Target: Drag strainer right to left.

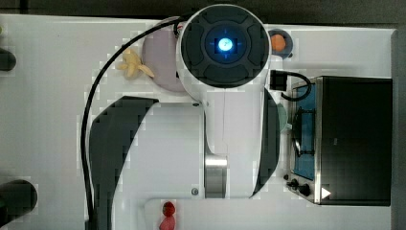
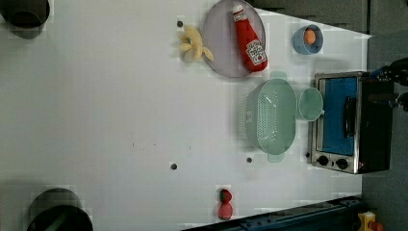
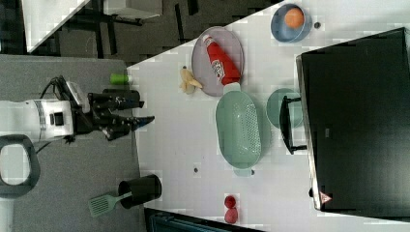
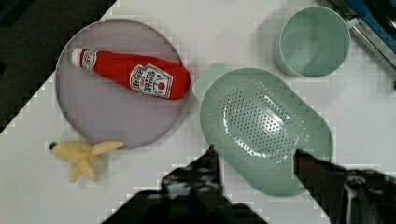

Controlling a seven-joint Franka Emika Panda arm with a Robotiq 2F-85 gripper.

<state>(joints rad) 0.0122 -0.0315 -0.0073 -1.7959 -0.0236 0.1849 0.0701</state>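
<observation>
strainer (image 2: 270,115) sits on the white table (image 2: 120,96), mouth up, apart from the gripper. in the left view it lies just to the left of the green cup (image 2: 310,104) and just below the plate (image 2: 226,43), with one tab handle pointing toward the plate's edge. in the right view the strainer (image 3: 238,129) lies between the plate (image 3: 209,60) and a red strawberry-like toy (image 3: 230,209), with the cup (image 3: 275,108) between it and the oven.

items, largest to smallest:

- table: white, flat, carries every other item listed but the robot arm.
- robot arm (image 1: 225,124): white, covers the middle of the table in the top view.
- toaster oven (image 2: 349,122): black and silver, blue glass door, stands at the left view's right, just beside the cup.
- strainer (image 4: 266,128): pale mint green, oval, dotted with small holes.
- plate: lilac, round, flat. a red ketchup bottle (image 2: 250,38) lies on it.
- cup (image 4: 314,42): mint green, plain, upright.
- blue bowl (image 2: 308,39): holds an orange ball, stands near the table's far edge.
- banana toy (image 2: 193,44): yellow, touches the plate's rim.

gripper (image 4: 254,161): in the wrist view the two black fingers stand apart, nothing between them. they frame one end of the strainer as seen from above. in the right view the gripper (image 3: 140,113) is well apart from the strainer, beyond the table edge.
</observation>
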